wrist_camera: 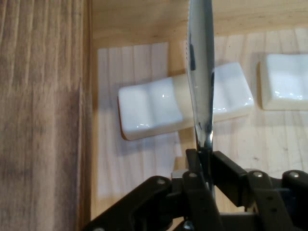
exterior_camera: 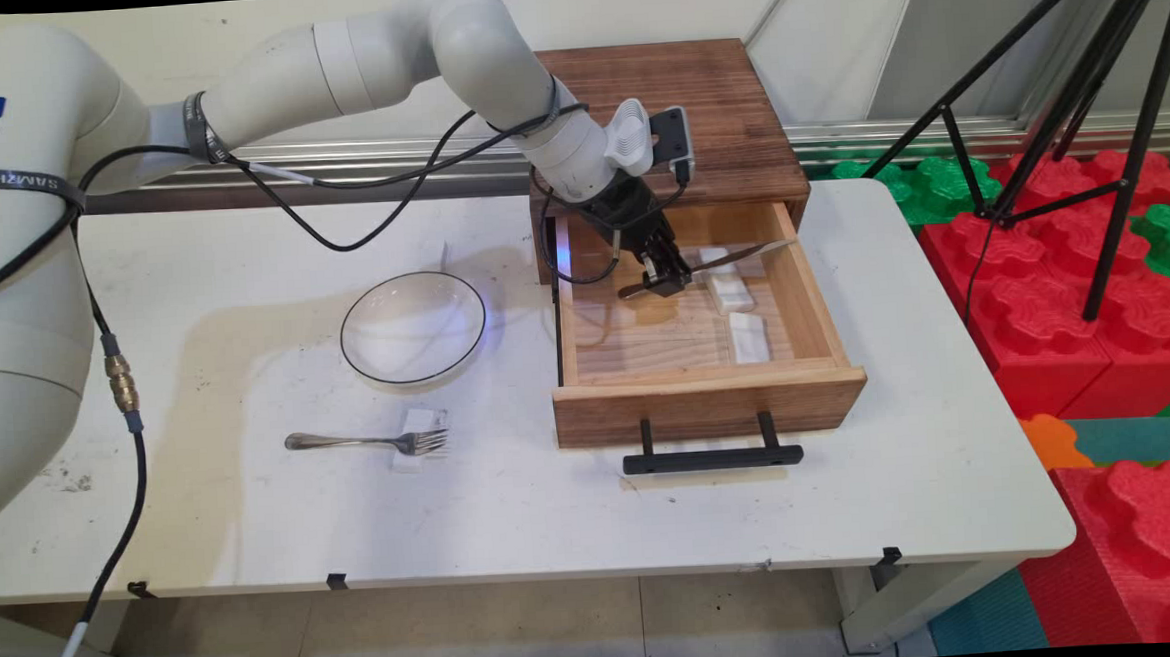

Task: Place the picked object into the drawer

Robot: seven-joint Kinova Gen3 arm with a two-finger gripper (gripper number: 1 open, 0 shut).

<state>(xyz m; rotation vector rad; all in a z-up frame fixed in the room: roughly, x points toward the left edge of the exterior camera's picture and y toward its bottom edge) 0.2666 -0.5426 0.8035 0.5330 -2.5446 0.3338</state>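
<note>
Nearest the table's (exterior_camera: 516,532) front edge, left of centre, a metal fork (exterior_camera: 371,441) lies with its tines resting on a small white rest (exterior_camera: 417,439) and its handle pointing toward the left edge. Just behind it sits a clear glass bowl (exterior_camera: 413,327) with a dark rim, empty and upright. To the right, a wooden drawer (exterior_camera: 709,407) stands pulled open toward the front edge, its black handle (exterior_camera: 712,455) sticking out in front. On the drawer floor lie two white rests, one (exterior_camera: 749,337) nearer the drawer front and one (exterior_camera: 730,286) farther back. Over the back part of the drawer the gripper (exterior_camera: 665,280) is clamped on a table knife (exterior_camera: 732,258), whose blade (wrist_camera: 200,82) reaches out over the farther rest (wrist_camera: 185,107) toward the drawer's right wall. The drawer belongs to a dark wooden box (exterior_camera: 679,113) at the table's back edge.
</note>
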